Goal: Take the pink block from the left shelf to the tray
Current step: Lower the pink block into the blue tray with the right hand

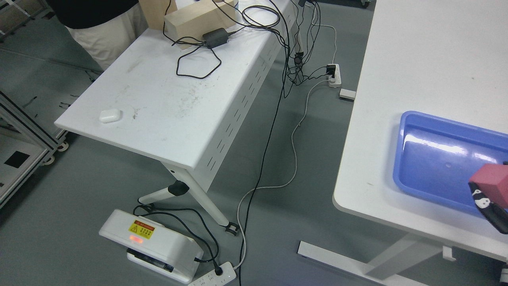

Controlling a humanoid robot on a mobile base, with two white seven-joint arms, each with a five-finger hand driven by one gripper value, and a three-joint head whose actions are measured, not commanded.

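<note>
Grey floor (pixel 59 222) all around, with wires lying on it. Two white tables: one table on the left (pixel 166 99), one table on the right (pixel 416 59). One blue tray (pixel 416 159) on the right table. One pink block (pixel 491 184) over the near right part of the tray, gripped by the right hand (pixel 486 204) with black fingers (pixel 478 196) closed on it. One small white case (pixel 110 115) on the left table.
</note>
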